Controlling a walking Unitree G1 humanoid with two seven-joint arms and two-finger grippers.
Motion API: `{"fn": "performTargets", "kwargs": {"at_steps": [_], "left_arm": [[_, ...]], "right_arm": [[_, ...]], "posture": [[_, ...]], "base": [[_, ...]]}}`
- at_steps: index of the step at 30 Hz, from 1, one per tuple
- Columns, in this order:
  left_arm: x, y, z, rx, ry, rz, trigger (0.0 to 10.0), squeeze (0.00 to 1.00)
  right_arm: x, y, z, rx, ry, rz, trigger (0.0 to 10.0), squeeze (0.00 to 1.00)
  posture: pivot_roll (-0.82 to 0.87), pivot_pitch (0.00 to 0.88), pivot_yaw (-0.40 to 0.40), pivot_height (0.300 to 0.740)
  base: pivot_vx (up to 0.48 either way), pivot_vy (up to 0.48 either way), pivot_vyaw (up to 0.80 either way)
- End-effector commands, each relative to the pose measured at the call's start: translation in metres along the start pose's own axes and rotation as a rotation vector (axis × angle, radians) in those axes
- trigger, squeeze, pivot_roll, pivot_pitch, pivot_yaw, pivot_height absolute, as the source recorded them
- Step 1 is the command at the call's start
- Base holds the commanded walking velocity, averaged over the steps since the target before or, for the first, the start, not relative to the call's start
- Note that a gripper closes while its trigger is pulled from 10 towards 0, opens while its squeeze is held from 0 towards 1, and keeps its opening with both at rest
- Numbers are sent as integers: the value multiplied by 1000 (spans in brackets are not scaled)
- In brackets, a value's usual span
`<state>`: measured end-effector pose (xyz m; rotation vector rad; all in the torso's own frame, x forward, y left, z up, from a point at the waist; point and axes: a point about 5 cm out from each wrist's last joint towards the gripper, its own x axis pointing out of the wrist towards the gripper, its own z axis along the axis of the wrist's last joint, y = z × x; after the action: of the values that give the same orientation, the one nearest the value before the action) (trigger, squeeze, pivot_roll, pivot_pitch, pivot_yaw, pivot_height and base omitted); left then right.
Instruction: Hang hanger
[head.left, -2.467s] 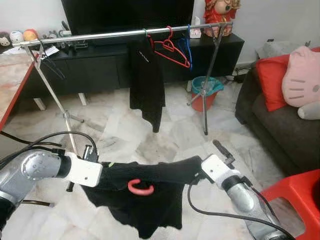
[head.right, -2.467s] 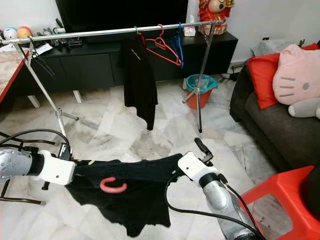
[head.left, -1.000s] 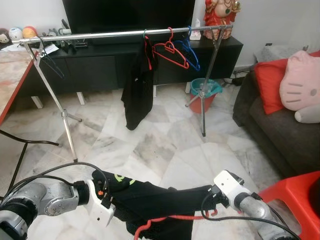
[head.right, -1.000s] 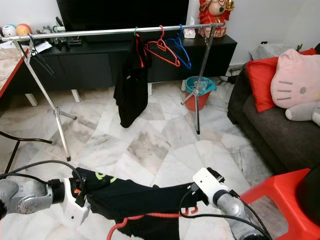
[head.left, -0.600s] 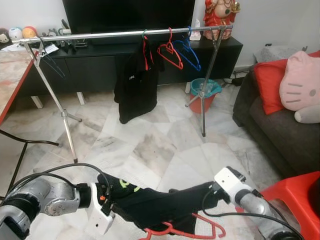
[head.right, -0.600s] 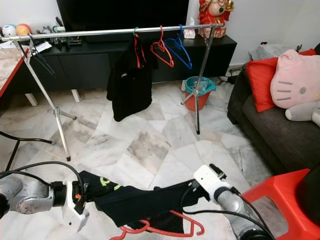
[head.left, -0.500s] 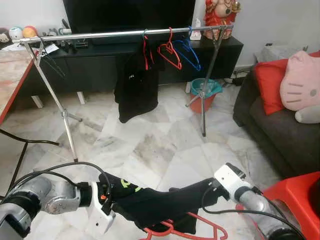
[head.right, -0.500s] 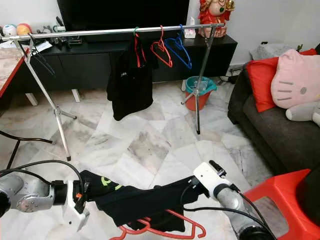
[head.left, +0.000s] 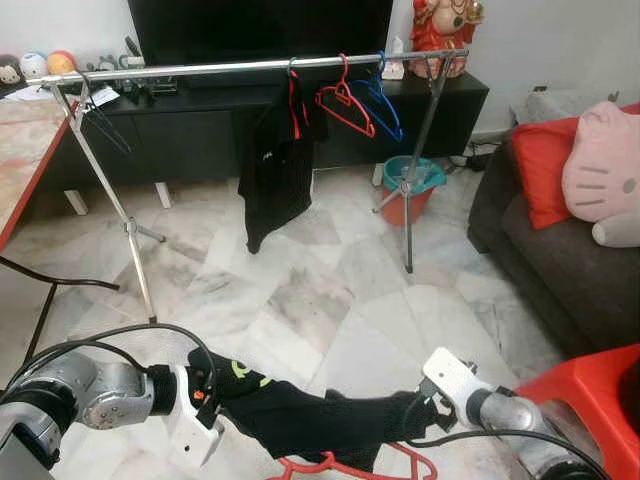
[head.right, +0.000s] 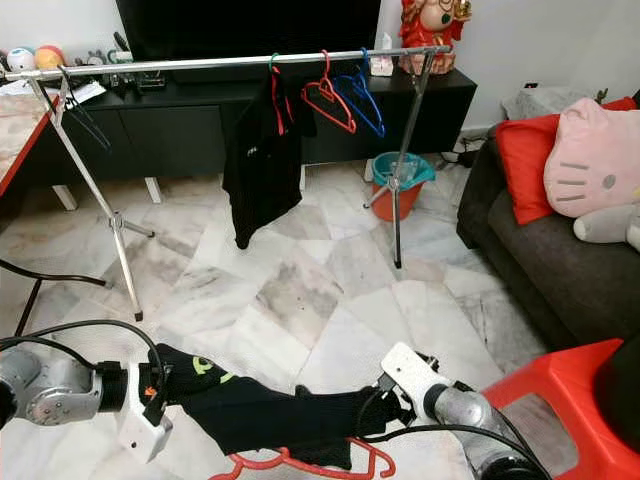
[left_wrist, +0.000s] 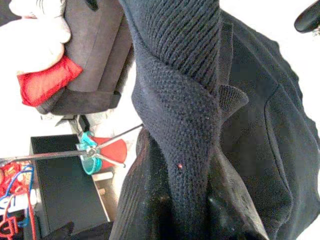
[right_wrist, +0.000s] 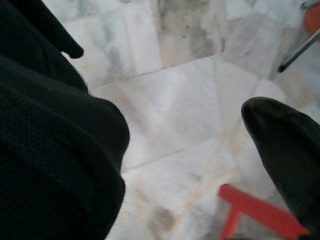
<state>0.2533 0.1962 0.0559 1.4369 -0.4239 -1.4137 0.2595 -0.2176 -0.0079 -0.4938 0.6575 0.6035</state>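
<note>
A black garment (head.left: 320, 420) is held stretched low over the marble floor (head.left: 330, 290) between the left pincer (head.left: 215, 395) and the right pincer (head.left: 418, 415), only the left clamped on it. A red hanger (head.left: 350, 467) dangles beneath it, well short of the rail (head.left: 250, 67)

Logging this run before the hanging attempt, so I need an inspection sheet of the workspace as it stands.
Surface: marble floor, bare around the rack.
Job's things: black garment stretched low between both arms; red hanger dangling under it; clothes rail already carries a hung black top plus red and blue hangers.
Clutter: bucket by the rack leg; red stool.
Grippers: left claw buried in garment cloth, right claw open at its edge.
Cables: black cables looping by left arm.
Surroundings: sofa with cushions, TV cabinet.
</note>
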Motion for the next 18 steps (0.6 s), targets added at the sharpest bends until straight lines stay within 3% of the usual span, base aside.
{"fn": "performTargets", "kwargs": {"at_steps": [1, 11, 14, 18], "left_arm": [[-1, 6, -1, -6, -9, 15, 10000, 0], [0, 3, 0, -37, -12, 3, 10000, 0], [-1, 2, -1, -48, -7, -1, 10000, 0], [-1, 2, 1, -58, -16, -2, 10000, 0]], "right_arm": [[-7, -8, -2, 27, -5, 18, 10000, 1000], [-21, -3, -5, 7, -9, 258, 10000, 1000], [-23, -12, -6, -26, 31, 217, 10000, 1000], [-25, -12, -5, -13, 28, 257, 10000, 1000]], "posture": [[67, 0, -7, 740], [73, 0, -6, 740], [71, 0, -4, 740], [76, 0, -1, 740]], "base": [[0, 0, 0], [0, 0, 0], [0, 0, 0], [0, 0, 0]]}}
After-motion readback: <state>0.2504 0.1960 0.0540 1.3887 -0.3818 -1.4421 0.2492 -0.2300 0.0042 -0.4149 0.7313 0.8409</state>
